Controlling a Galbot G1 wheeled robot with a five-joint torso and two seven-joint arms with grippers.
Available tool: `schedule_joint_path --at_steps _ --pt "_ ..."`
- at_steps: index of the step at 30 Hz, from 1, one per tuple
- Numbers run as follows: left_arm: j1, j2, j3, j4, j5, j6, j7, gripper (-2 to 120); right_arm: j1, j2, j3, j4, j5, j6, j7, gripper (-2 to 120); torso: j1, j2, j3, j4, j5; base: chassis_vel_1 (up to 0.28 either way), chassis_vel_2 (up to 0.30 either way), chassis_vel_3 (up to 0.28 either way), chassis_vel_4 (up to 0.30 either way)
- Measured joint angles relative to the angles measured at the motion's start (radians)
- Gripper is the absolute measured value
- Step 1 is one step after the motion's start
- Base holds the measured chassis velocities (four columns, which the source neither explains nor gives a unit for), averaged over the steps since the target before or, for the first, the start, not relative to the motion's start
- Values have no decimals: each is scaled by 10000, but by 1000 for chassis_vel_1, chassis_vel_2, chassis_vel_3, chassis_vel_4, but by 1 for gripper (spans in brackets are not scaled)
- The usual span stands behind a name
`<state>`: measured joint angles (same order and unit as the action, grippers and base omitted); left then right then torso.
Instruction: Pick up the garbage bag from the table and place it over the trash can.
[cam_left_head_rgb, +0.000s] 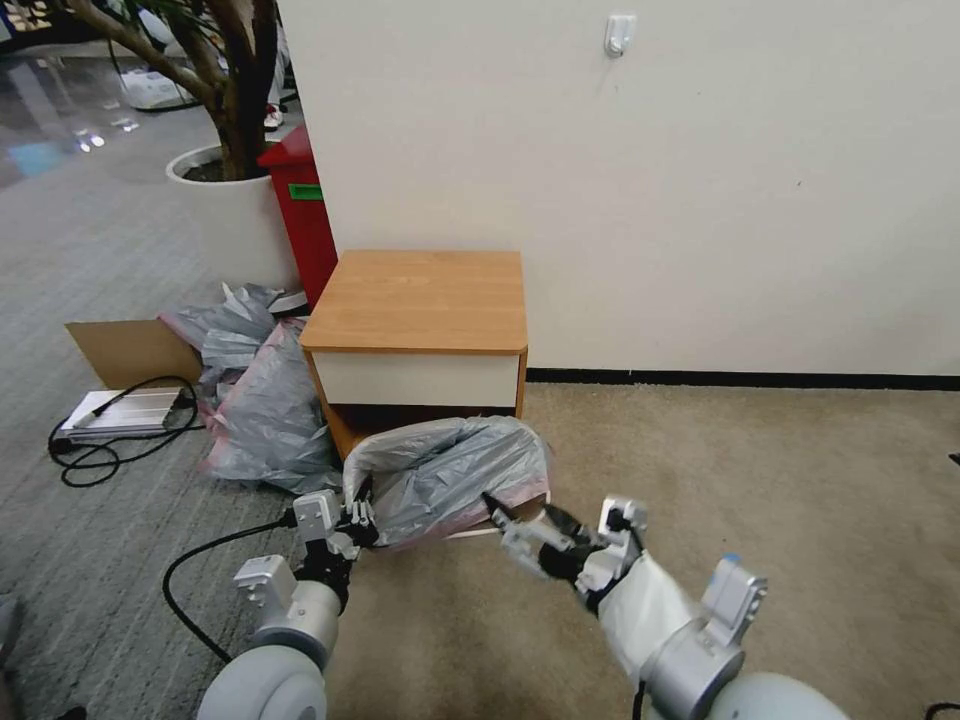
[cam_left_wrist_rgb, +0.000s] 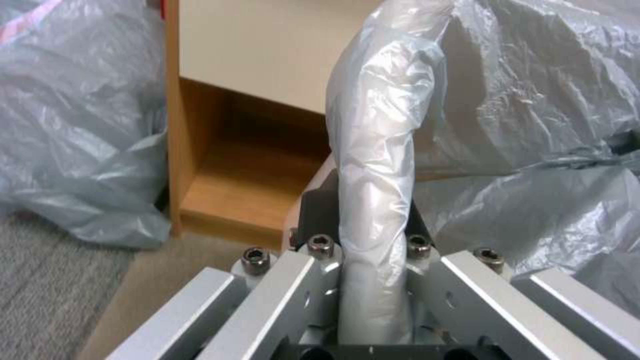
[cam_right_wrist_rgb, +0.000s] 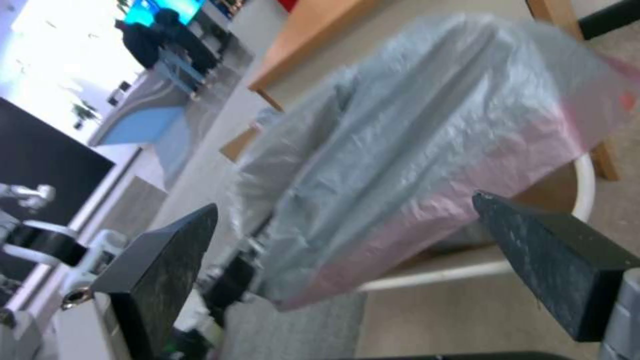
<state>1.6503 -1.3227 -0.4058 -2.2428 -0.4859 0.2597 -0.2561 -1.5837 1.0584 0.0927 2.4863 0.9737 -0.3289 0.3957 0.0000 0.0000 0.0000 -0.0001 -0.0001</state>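
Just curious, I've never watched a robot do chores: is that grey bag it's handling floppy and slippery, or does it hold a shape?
Probably very floppy: the garbage bag sags in crinkled folds over the trash can. Likely light, since a bunched strip stands up from the left gripper. Its glossy film may slip; the right gripper hangs open beside it.

garbage bag (cam_left_head_rgb: 450, 475) draped over trash can (cam_right_wrist_rgb: 587, 185), right in front of table (cam_left_head_rgb: 420, 300), spare bags (cam_left_head_rgb: 260, 400) left of it
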Motion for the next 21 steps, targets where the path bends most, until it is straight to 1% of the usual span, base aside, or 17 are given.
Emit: schedule_joint_path --at_steps 4,9,21 --pt "40 -13 88 47 122 -181 60 3 173 94 -142 -418 -230 1 -18 98 0 0 0 0 1 0 0 0 0" --pt "67 -23 93 53 128 -208 64 3 293 164 -206 -760 -327 36 -18 98 0 0 0 1 1 0 0 0 0" --pt "202 -85 108 -92 110 -245 106 3 527 455 -328 -1209 -123 315 -20 98 -1 0 0 0 1 0 0 0 0"
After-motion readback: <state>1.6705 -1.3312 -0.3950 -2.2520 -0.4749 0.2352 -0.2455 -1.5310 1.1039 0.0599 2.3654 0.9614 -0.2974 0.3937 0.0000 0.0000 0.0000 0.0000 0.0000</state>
